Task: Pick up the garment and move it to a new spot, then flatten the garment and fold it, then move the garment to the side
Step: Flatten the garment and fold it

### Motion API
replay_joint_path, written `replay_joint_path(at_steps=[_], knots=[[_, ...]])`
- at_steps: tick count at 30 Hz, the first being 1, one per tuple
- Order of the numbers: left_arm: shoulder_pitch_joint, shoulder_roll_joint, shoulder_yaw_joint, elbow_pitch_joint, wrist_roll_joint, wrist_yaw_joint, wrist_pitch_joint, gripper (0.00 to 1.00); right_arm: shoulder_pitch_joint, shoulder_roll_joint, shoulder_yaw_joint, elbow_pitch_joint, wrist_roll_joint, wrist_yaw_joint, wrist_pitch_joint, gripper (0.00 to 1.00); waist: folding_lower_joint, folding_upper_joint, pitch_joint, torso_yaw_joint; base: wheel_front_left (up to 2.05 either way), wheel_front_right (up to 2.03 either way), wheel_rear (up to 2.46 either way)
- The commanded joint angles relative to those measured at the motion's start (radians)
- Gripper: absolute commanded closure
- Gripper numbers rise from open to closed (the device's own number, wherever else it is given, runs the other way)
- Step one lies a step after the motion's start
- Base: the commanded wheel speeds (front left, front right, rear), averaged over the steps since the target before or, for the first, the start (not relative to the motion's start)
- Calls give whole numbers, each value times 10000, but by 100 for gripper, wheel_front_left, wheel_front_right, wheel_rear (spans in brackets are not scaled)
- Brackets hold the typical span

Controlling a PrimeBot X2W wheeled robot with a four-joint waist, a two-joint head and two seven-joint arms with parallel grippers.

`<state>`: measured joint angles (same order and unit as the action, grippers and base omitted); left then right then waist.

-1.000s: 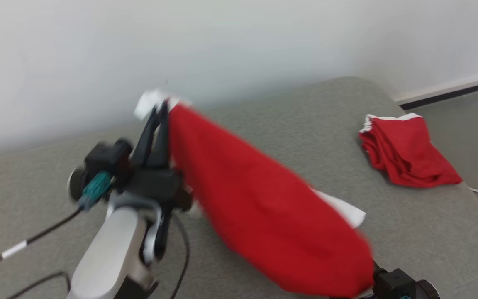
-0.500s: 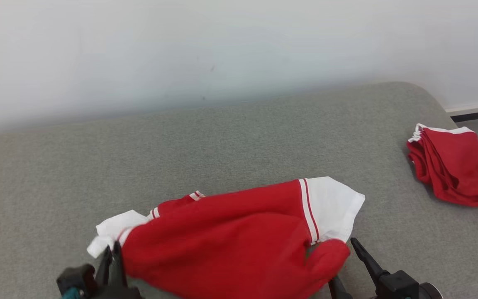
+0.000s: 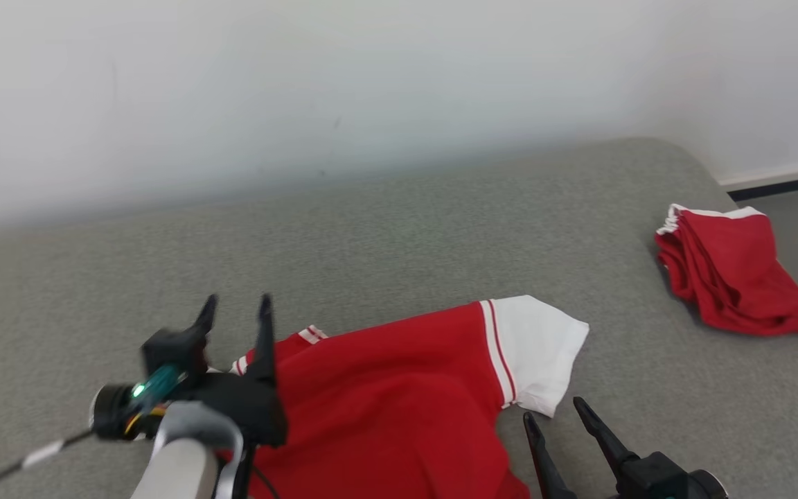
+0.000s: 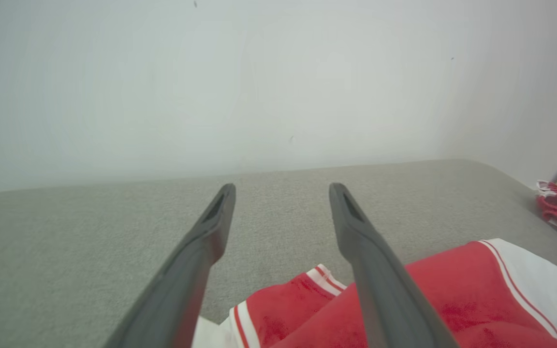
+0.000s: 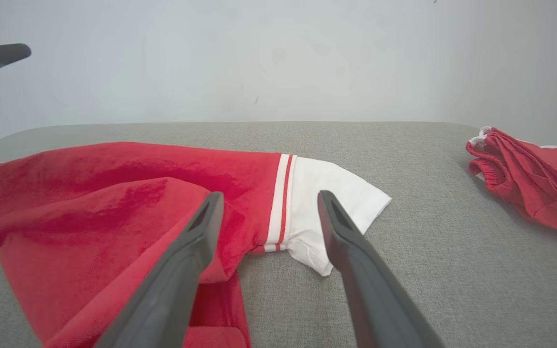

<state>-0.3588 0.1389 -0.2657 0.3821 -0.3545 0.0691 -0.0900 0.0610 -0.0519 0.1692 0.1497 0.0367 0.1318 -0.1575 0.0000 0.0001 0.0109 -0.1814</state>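
A red garment (image 3: 399,395) with white, red-striped sleeves lies spread on the grey cushioned surface (image 3: 406,242), near its front. My left gripper (image 3: 234,306) hovers open above the garment's left edge with nothing between its fingers. My right gripper (image 3: 553,412) is open too, at the lower right, just below the white right sleeve (image 3: 537,346). In the right wrist view the garment (image 5: 114,203) lies ahead of the open right gripper (image 5: 268,199), its sleeve (image 5: 329,203) between the fingertips' lines. The left wrist view shows the open left gripper (image 4: 282,189) over the garment's collar end (image 4: 307,299).
A second red garment (image 3: 731,277) with a white band lies crumpled at the surface's right edge; it is the red heap (image 5: 530,174) in the right wrist view. A pale wall (image 3: 371,83) stands behind. Floor and a dark skirting strip (image 3: 787,184) lie at the far right.
The garment dropped from hanging in the air to lying on the surface. The left gripper let go of it and both grippers now stand open. The left arm came down.
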Motion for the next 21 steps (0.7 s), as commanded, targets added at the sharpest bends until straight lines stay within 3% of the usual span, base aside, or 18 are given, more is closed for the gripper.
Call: replay_joint_path(at_steps=[1,4,11,21], knots=[[-175,-51,-157,189,101,-69,225,0,-83,15,29,7,26,-25,3,0,0,-1,79,-328,0,0,0],[-876,-9,-740,1204,464,-223,1293,0,-198,14,123,51,41,-25,-9,0,0,-1,211,-820,0,0,0],[-2026,592,-962,3622,946,141,2639,0,-390,12,185,190,101,-25,-130,0,0,-1,691,-2003,0,0,0],[-2884,923,-1132,5395,732,-436,4099,0,-527,20,100,276,88,-25,-353,0,0,-1,1155,-2243,0,0,0]])
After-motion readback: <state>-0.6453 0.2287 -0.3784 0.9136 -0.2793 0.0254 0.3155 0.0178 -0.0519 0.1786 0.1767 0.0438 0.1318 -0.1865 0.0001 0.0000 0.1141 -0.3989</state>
